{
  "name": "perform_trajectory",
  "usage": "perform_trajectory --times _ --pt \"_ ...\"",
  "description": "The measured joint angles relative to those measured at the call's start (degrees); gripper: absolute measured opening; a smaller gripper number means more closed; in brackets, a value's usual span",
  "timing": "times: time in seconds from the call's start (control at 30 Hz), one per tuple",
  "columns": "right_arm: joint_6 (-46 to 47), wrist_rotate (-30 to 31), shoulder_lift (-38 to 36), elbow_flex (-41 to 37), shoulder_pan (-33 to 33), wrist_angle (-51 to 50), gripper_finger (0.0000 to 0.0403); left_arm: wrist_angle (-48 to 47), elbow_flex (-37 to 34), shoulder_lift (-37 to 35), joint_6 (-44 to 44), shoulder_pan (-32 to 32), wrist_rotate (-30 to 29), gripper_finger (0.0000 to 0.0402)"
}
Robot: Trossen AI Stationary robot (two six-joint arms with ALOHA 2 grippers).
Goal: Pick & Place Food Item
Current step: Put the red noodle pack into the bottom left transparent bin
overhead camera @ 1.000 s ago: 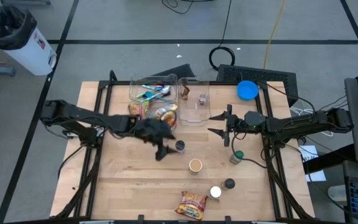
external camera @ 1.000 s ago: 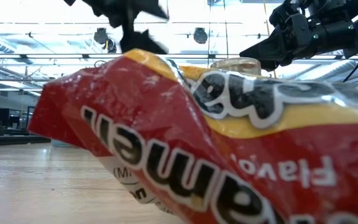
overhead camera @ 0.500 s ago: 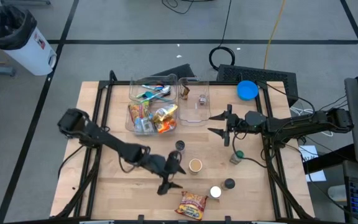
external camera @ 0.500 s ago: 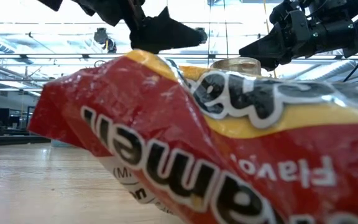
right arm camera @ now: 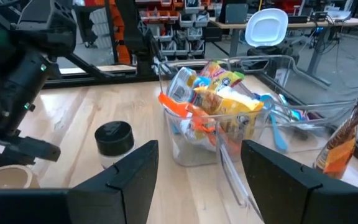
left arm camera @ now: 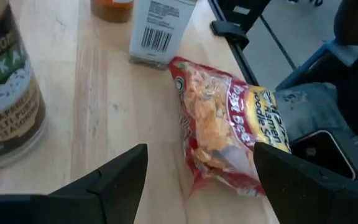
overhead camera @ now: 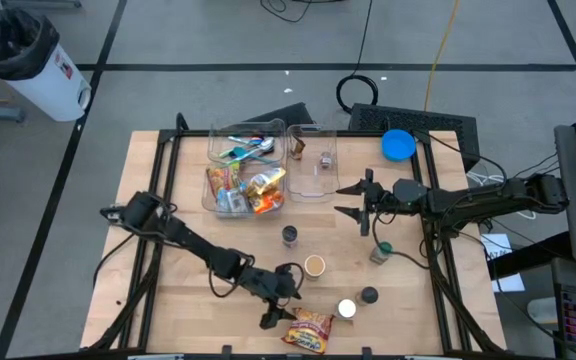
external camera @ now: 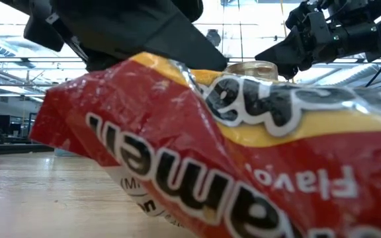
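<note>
A red and yellow ramen packet (overhead camera: 310, 328) lies flat on the wooden table by its near edge; it fills the low view (external camera: 230, 165). My left gripper (overhead camera: 284, 297) hangs open just left of and above the packet, slanting down at it. In the left wrist view the packet (left arm camera: 229, 124) lies beyond and between the spread fingers of that gripper (left arm camera: 201, 152), untouched. My right gripper (overhead camera: 344, 199) waits open at mid-table on the right, level and pointing left, with nothing between its fingers (right arm camera: 194, 155).
A clear bin (overhead camera: 246, 180) of food packets and a second clear bin (overhead camera: 313, 165) stand at the back. Small jars (overhead camera: 315, 266) (overhead camera: 347, 309) (overhead camera: 289, 235) (overhead camera: 369, 295) stand close around the packet. A blue plate (overhead camera: 398, 145) lies far right.
My left gripper has swung from beside the clear bin toward the table's near edge and sunk low, tipping downward, until it stands just left of the ramen packet. The packet has not moved.
</note>
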Motion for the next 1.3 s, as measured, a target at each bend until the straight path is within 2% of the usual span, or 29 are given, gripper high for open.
perform_trajectory --times 0.6,0.8,1.0,1.1,1.3 --pt "0.6 0.0 0.0 -3.0 0.0 3.2 0.0224 0.0 0.2 1.1 0.2 -0.1 -0.5 0.0226" --pt "0.6 0.0 0.0 -3.0 0.0 4.1 0.0224 -0.2 0.2 1.1 1.5 -0.1 -0.7 0.0163" --pt "0.6 0.0 0.0 -3.0 0.0 4.4 0.0224 -0.6 0.2 1.1 3.1 -0.1 0.0 0.0063" --pt "0.6 0.0 0.0 -3.0 0.0 4.5 0.0224 -1.2 0.2 1.1 3.9 0.6 2.7 0.0014" --pt "0.0 0.0 0.0 -3.0 0.0 6.2 0.0224 -3.8 0.2 0.6 3.5 2.3 5.6 0.0004"
